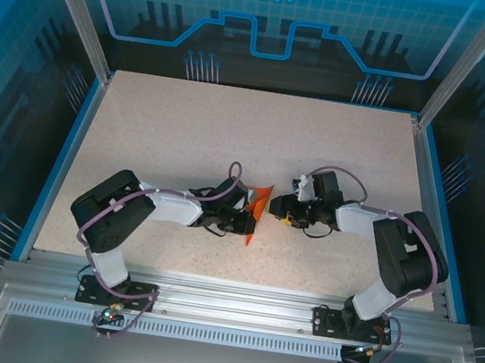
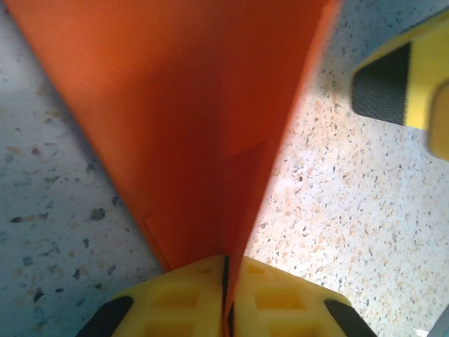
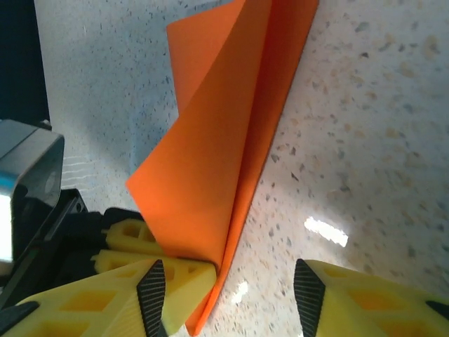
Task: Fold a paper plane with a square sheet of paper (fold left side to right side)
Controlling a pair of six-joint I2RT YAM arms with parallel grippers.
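Left gripper (image 2: 226, 270) pinched shut on folded orange paper (image 2: 189, 105), standing on edge | right gripper (image 3: 230, 288) jaws apart, gripping nothing, just beside it | speckled table (image 3: 365, 140)

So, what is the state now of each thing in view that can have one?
thin bright orange sheet of paper: folded along a crease, layers splayed apart, pinched at one end.
left gripper: shut on the sheet.
right gripper: open, close to the sheet, not gripping it.
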